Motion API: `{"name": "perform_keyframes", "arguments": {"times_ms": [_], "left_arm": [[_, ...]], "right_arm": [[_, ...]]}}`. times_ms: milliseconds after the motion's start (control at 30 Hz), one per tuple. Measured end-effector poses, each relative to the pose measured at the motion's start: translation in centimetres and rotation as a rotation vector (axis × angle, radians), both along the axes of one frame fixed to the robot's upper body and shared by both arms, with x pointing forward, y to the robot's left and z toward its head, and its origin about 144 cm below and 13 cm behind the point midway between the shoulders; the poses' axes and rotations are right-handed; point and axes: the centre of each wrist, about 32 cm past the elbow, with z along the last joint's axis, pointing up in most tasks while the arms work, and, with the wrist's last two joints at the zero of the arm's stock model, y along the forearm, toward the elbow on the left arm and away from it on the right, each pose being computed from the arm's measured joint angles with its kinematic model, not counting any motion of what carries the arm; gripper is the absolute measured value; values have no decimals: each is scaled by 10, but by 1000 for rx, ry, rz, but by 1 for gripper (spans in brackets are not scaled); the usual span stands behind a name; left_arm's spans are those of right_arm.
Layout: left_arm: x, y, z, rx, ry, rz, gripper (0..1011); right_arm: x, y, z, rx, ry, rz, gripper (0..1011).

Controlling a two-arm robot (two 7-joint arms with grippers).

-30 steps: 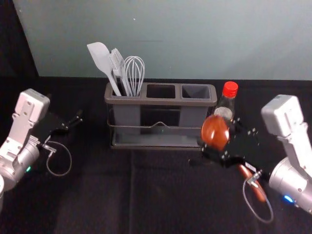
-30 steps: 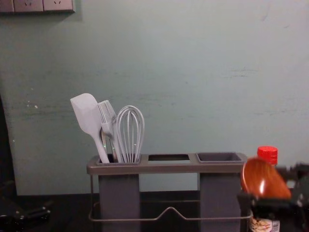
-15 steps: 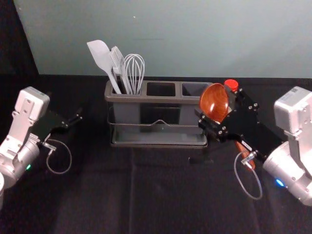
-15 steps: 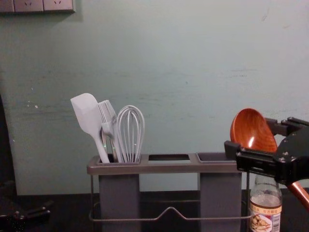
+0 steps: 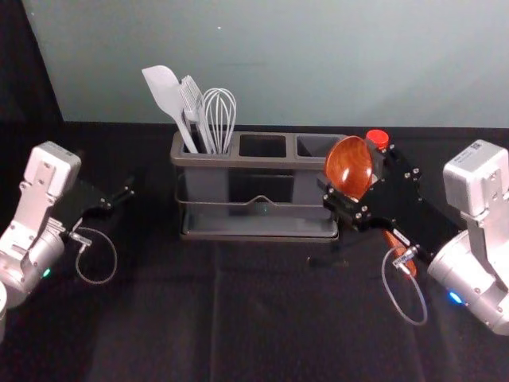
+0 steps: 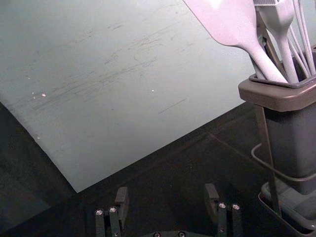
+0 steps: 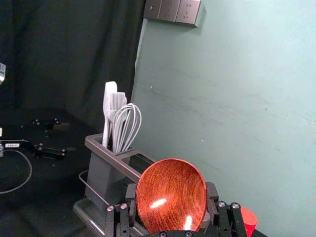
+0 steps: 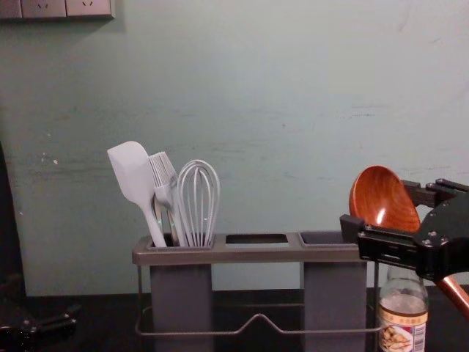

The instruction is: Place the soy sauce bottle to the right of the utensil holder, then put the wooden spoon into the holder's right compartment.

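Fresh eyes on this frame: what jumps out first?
The glossy reddish-brown wooden spoon, bowl up in the black right tool near the grey utensil holder's right end. Next, the red-capped glass bottle right of the holder, partly behind that tool. Then the pale flat spatula, bristled brush and wire whisk in its left compartment; black left tool open, off left.

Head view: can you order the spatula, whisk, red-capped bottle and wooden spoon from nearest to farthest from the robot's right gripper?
1. Wooden spoon, held in the right gripper.
2. Red-capped bottle, right of the holder.
3. Whisk, in the holder's left compartment.
4. Spatula, same compartment, farther left.
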Motion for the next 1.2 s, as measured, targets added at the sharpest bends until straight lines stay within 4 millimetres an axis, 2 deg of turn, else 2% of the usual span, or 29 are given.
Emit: {"name": "perform_keyframes", "arguments": {"times_ms": [300, 633, 800, 1200], "left_arm": [[0, 0, 0, 0, 0, 0, 1005], [0, 0, 0, 0, 0, 0, 1005], [0, 0, 0, 0, 0, 0, 1005], [0, 0, 0, 0, 0, 0, 1005]], "right_arm": [[-2, 0, 0, 2, -19, -1, 838], [3, 12, 1, 163, -236, -29, 838], [19, 21, 0, 281, -323, -33, 838], [58, 37, 12, 421, -330, 40, 838]]}}
